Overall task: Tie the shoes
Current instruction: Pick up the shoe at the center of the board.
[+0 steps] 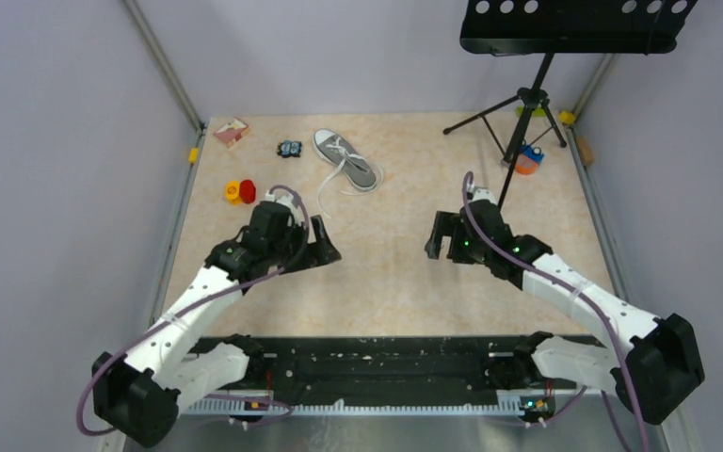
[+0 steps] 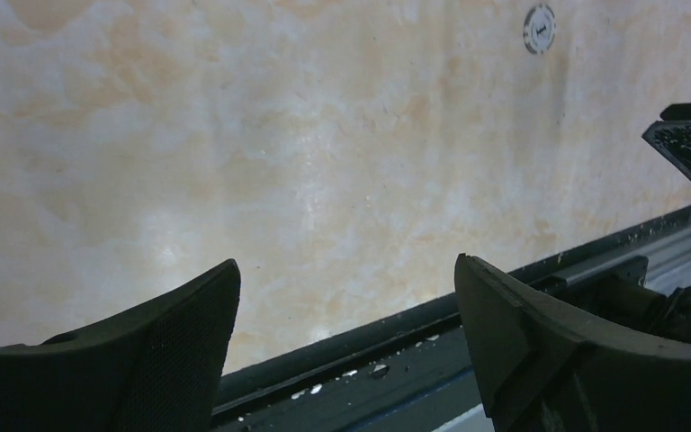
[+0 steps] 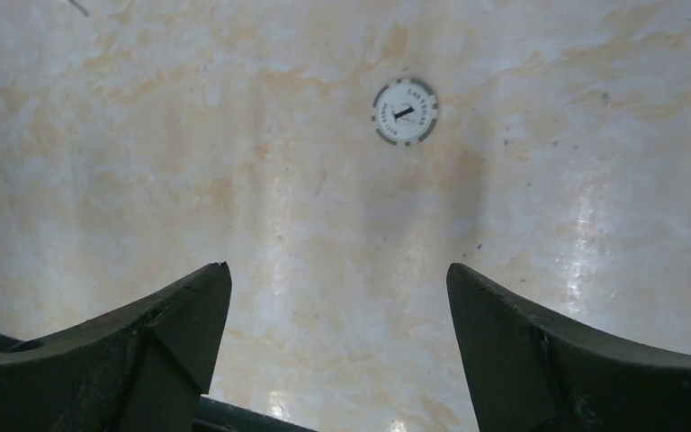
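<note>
Top view: tabletop (image 1: pixel 386 292) marbled beige; grey sneaker (image 1: pixel 348 160) lies on its sole at about 11 o'clock from the table's middle, long axis running roughly 10 to 4 o'clock; white laces (image 1: pixel 331 184) untied, trailing loose toward 6 o'clock from the shoe; both arms well apart from it. Left gripper (image 1: pixel 328 243) low over the table at 6 o'clock from the sneaker, pincer spread wide, nothing in it; right gripper (image 1: pixel 436 237) at 3 o'clock from the left one, also spread wide and empty, the 2 facing each other across bare table. Red and yellow pieces (image 1: pixel 240 192) at 9 o'clock from the laces; small dark toy (image 1: pixel 289 148) just at 9 o'clock from the shoe; music stand (image 1: pixel 537 94) at 2 o'clock. Left wrist view: left gripper (image 2: pixel 346 270) with fingers (image 2: pixel 180 333) far apart over bare surface; table's near rail (image 2: pixel 369 355) at 6 o'clock; a round poker chip (image 2: pixel 540 29) at 1 o'clock; no shoe here. Right wrist view: right gripper (image 3: pixel 337 268) equally wide, holding nothing; the chip (image 3: pixel 405 111) flat on the table at 12 o'clock, ahead of the fingertips; sneaker out of this view.
</note>
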Robot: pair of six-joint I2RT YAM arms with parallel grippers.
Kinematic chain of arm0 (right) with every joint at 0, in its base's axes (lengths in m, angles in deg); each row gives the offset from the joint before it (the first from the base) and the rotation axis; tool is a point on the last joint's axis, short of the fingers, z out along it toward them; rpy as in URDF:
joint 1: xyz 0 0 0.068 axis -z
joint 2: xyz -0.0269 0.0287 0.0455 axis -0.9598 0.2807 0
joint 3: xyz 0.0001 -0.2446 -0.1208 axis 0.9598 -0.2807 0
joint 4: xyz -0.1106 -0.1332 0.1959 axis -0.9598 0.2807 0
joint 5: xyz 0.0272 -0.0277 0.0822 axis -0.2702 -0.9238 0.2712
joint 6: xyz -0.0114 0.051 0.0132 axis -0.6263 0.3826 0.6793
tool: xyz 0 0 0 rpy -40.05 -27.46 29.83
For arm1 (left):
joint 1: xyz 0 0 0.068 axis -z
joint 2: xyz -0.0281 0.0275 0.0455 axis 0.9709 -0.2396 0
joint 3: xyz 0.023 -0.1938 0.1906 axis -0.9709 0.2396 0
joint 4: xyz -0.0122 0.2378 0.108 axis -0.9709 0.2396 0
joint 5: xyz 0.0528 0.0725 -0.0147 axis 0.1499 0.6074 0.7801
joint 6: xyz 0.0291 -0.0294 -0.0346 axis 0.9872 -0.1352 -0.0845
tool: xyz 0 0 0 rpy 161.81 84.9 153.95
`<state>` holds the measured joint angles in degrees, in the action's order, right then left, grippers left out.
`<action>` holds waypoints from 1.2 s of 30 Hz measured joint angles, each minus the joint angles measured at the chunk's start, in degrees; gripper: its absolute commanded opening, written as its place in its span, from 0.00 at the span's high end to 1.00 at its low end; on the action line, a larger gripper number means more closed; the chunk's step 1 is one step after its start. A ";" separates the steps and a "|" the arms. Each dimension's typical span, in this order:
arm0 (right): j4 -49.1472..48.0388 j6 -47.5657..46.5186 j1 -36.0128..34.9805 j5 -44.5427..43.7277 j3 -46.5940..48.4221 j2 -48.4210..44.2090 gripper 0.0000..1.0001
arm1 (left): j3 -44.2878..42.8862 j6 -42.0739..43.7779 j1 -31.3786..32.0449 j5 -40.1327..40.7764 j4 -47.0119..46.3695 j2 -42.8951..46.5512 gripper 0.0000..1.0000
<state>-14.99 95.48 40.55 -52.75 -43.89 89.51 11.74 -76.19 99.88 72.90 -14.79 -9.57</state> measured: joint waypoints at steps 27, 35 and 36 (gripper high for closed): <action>-12.28 -15.41 -3.30 0.70 41.92 46.56 0.11 | -12.85 -6.99 -15.30 14.43 7.98 -6.36 0.08; -6.58 -14.05 -0.66 4.17 59.98 64.94 0.15 | -12.92 -4.72 -18.86 9.97 12.33 -3.30 0.08; -5.86 -13.62 -0.37 4.39 61.70 66.66 0.16 | -12.37 -4.74 -18.86 9.22 12.31 -2.75 0.08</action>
<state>-20.85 81.87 40.18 -48.36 17.81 156.17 -0.63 -80.93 81.02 82.12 -2.48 -12.32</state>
